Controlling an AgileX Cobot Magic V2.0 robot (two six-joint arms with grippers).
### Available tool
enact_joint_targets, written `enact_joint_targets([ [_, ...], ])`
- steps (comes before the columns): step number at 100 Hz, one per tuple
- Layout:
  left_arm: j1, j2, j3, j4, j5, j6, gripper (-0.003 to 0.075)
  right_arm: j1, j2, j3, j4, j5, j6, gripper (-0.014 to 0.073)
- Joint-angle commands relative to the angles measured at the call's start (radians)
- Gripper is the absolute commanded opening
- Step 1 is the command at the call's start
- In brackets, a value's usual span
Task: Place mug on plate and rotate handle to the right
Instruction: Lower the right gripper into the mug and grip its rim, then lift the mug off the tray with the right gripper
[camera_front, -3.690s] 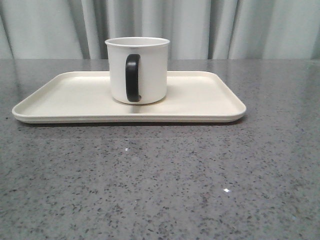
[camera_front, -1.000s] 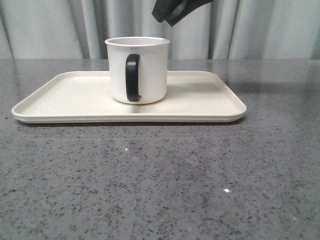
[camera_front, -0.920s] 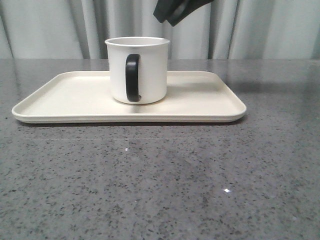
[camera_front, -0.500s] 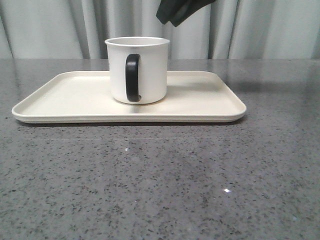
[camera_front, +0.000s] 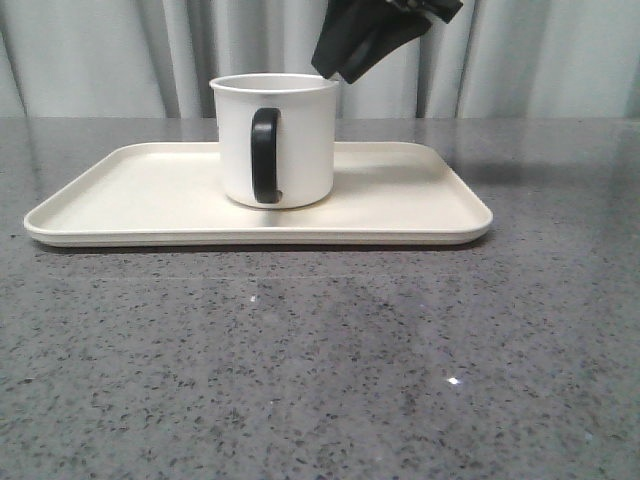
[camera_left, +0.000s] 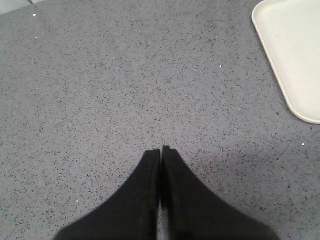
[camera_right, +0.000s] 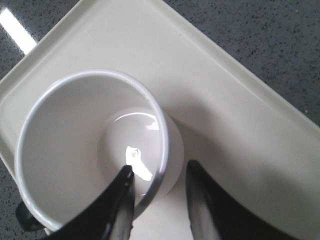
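I can see the mug (camera_front: 276, 140) standing upright on the plate (camera_front: 400, 200), and the plate lies flat on the grey speckled bench (camera_front: 320, 360). The mug sits near the middle of the plate. Its black handle (camera_front: 265, 156) points straight at my front camera, so it is not turned to the right yet. My right gripper (camera_right: 157, 175) hangs over the mug, just above its rim, on the side away from the handle. From the front I see it as a dark shape (camera_front: 370, 40) coming down from the top, and its tip is close to the rim but I cannot tell if it touches. In the right wrist view the two fingers (camera_right: 120, 200) are apart. One finger is over the inside of the mug and the other is over the outside, so the white wall of the mug is between them. They are not squeezing it. The inside of the mug is white and shiny. My left gripper (camera_left: 161, 150) is well away from the mug, over bare bench. Its fingers are pressed together with nothing between them. One corner of the plate shows off to the side of these fingers, well apart from them.
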Motion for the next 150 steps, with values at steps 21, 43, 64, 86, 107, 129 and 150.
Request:
enact_joint_targets([
  [21,0.004,0.0,-0.023,0.013,-0.048,-0.01,-0.002,-0.001,0.0,-0.029,0.056,0.027,0.007,0.0278],
  [43,0.004,0.0,-0.023,0.013,-0.049,-0.01,-0.002,0.001,0.012,-0.029,0.073,0.031,0.007,0.0269],
  [64,0.004,0.0,-0.023,0.013,-0.051,-0.01,-0.002,0.001,0.016,-0.029,0.073,0.047,0.008,-0.0126],
  [86,0.004,0.0,-0.023,0.013,-0.051,-0.01,-0.002,0.001,0.016,-0.052,0.101,0.054,0.007,-0.0111],
  [107,0.004,0.0,-0.023,0.013,-0.048,-0.01,-0.002,0.001,0.016,-0.275,0.101,0.15,-0.059,-0.0111],
  [129,0.004,0.0,-0.023,0.013,-0.048,-0.01,-0.002,0.001,0.016,-0.533,0.061,0.239,-0.127,-0.0111],
  [150,0.004,0.0,-0.023,0.013,-0.048,-0.01,-0.002,0.011,0.018,-0.548,0.061,0.269,-0.334,-0.0111],
])
